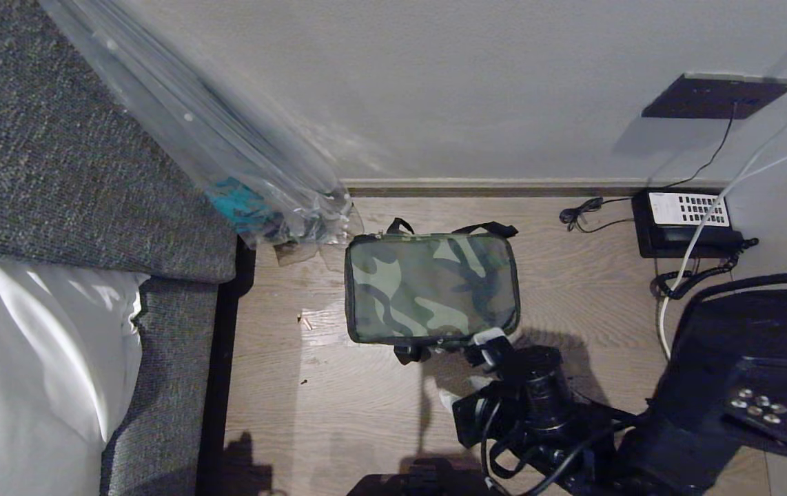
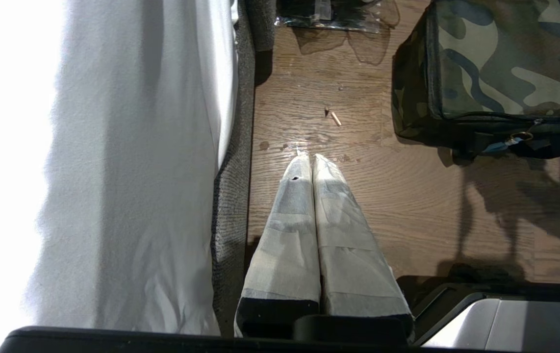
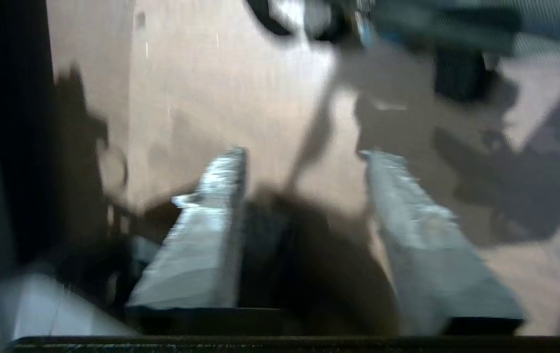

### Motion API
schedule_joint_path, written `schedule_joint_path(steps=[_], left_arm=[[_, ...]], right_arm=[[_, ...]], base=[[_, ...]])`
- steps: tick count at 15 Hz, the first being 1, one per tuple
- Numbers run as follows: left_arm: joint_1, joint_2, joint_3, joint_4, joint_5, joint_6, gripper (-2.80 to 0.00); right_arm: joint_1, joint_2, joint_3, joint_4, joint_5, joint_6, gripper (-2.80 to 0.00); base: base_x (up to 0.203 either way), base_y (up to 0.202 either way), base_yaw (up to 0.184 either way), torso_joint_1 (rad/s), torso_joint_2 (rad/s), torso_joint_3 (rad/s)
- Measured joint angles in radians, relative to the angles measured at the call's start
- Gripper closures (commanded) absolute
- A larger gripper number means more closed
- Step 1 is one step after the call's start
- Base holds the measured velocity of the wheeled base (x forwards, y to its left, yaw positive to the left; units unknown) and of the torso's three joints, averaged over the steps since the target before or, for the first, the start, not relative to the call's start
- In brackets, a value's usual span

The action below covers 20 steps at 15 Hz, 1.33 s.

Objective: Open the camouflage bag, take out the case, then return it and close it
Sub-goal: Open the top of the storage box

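Two big soft masses are filling the left side of the head view: a grey sofa [image 1: 56, 158] and, lower down, white bedding [image 1: 28, 372] lying against it. Wooden flooring [image 1: 593, 296] is spreading out to the right of them, running up to a pale wall [image 1: 435, 89]. A clear plastic-wrapped umbrella [image 1: 228, 158] is leaning diagonally from the top left, its lower end resting just beside the far left corner of the camouflage bag [image 1: 431, 286].

That bag is lying flat on the floor near the skirting, its green patterned top panel facing up and looking shut, its black straps sticking out at the far edge. A black telephone [image 1: 686, 224] with a white keypad is sitting well to the right by the wall, cables trailing around it.

The right gripper [image 3: 304, 154] is reaching in from the lower right at the bag's near right corner; its taped fingers [image 3: 211, 225] are standing spread with bare floor between them, gripping nothing. The left gripper [image 2: 308, 158] is hanging over the floor between bedding and bag, its taped fingers [image 2: 290, 230] pressed together and empty. A tiny pale scrap [image 2: 335, 118] is lying on the boards ahead of it.
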Motion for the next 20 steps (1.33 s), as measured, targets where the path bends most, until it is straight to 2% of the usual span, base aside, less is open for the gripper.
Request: schedule_joint_path(steps=[3, 5, 11, 17, 20], left_arm=[[0.0, 0.0, 0.0, 0.0, 0.0, -0.001, 0.0], [0.0, 0.0, 0.0, 0.0, 0.0, 0.0, 0.0], [0.0, 0.0, 0.0, 0.0, 0.0, 0.0, 0.0], [0.0, 0.0, 0.0, 0.0, 0.0, 0.0, 0.0], [0.0, 0.0, 0.0, 0.0, 0.0, -0.001, 0.0]], right_arm=[[-0.011, 0.115, -0.129, -0.036, -0.004, 0.007, -2.8], [-0.013, 0.189, -0.168, -0.092, -0.003, 0.009, -2.8], [-0.05, 0.32, -0.282, -0.15, -0.008, 0.008, -2.8], [-0.113, 0.351, -0.366, -0.115, -0.02, 0.011, -2.8], [-0.132, 0.359, -0.423, -0.054, -0.022, 0.06, -2.8]], base=[[0.0, 0.0, 0.0, 0.0, 0.0, 0.0], [0.0, 0.0, 0.0, 0.0, 0.0, 0.0], [0.0, 0.0, 0.0, 0.0, 0.0, 0.0], [0.0, 0.0, 0.0, 0.0, 0.0, 0.0], [0.0, 0.0, 0.0, 0.0, 0.0, 0.0]])
